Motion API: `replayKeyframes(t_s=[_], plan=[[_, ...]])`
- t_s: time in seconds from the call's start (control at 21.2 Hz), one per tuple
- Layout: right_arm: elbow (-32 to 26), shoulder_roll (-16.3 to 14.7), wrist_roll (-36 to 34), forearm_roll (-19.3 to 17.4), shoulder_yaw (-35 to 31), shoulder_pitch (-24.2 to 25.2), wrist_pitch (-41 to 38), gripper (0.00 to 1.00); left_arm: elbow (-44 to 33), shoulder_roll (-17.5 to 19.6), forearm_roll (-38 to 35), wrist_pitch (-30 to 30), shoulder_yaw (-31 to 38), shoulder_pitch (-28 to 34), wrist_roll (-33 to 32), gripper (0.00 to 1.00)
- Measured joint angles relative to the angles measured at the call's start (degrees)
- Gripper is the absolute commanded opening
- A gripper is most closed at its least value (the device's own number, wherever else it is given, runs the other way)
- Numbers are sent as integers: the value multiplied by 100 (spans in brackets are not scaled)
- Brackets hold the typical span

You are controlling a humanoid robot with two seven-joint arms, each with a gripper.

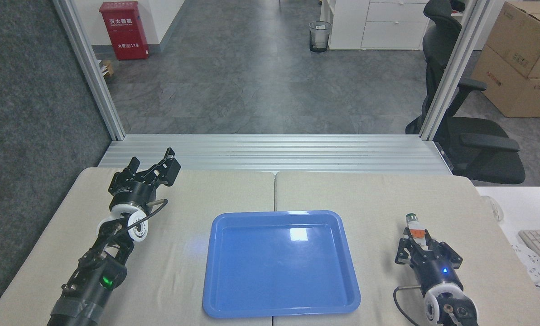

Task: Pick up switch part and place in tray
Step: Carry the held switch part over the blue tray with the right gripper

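Right of the tray (351, 271), the right pincer (421, 242) (forearm angled up-left) clamps the switch part (415, 227).

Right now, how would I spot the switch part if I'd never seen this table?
Start at the blue tray mid-table, then look right to the right gripper. The switch part sits between its fingers: a small white-grey block with an orange middle, the only such colours there.

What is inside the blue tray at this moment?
Nothing lies inside the tray; only its glossy blue floor with a light reflection shows. The switch part is outside it, to the right, between the fingers of the right gripper.
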Motion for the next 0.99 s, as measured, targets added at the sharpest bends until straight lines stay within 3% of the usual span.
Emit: replayKeyframes(t_s=[0.14, 0.33, 0.57, 0.8, 0.85, 0.94, 0.99], plan=[[-335, 123, 114, 206, 242, -246, 44, 0, 0, 0, 0, 0, 0, 0, 0, 100], [-691, 324, 181, 818, 751, -386, 84, 0, 0, 0, 0, 0, 0, 0, 0, 100], [-1002, 730, 274, 1331, 1335, -244, 90, 0, 0, 0, 0, 0, 1, 0, 0, 100], [-1127, 1064, 663, 1552, 1770, 55, 75, 0, 0, -1, 0, 0, 0, 0, 0, 100], [-1118, 1105, 696, 1577, 1825, 105, 74, 12, 0, -1, 0, 0, -1, 0, 0, 100], [-1092, 1175, 739, 1615, 1915, 182, 74, 73, 0, -1, 0, 0, -1, 0, 0, 100], [-1073, 1214, 747, 1631, 1964, 223, 74, 80, 0, -1, 0, 0, -2, 0, 0, 100]])
